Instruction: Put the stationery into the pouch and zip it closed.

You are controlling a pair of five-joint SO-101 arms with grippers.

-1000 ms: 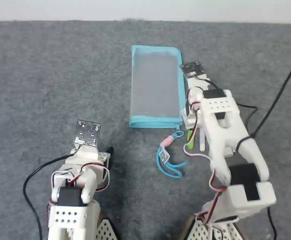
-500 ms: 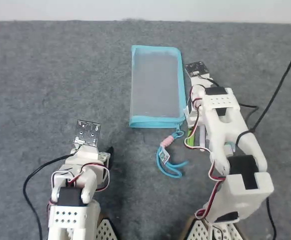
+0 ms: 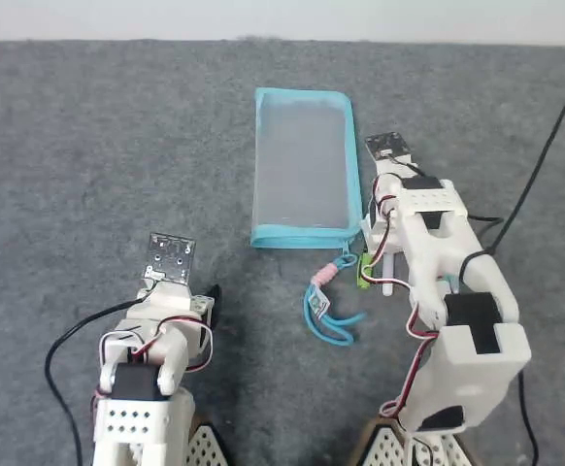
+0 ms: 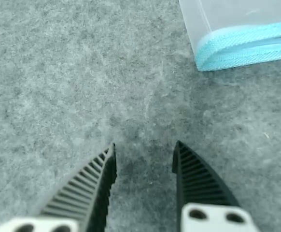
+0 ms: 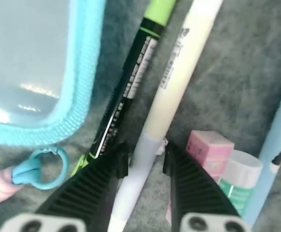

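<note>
The translucent pouch (image 3: 302, 167) with teal edging lies flat in the middle of the grey mat; its corner shows in the left wrist view (image 4: 242, 43) and its zipper edge in the right wrist view (image 5: 77, 82). A pink-and-blue pull strap (image 3: 326, 301) trails from its near corner. Beside it lie a white pen (image 5: 172, 87), a black-and-green marker (image 5: 131, 82), a pink eraser (image 5: 209, 147), a glue stick (image 5: 239, 179) and a light blue pen (image 5: 280, 130). My right gripper (image 5: 144, 151) is closing on the white pen (image 3: 387, 277), which rests on the mat. My left gripper (image 4: 144, 154) hangs open over bare mat.
The teal zipper ring (image 5: 41, 166) sits just off the right gripper's finger. The left arm (image 3: 156, 349) stands at the near left, well short of the pouch. A black cable (image 3: 535, 194) runs along the far right. Grey mat lies open to the left.
The right arm has come down to the pens. The green marker and white pen have shifted slightly toward the strap. The left arm has not moved.
</note>
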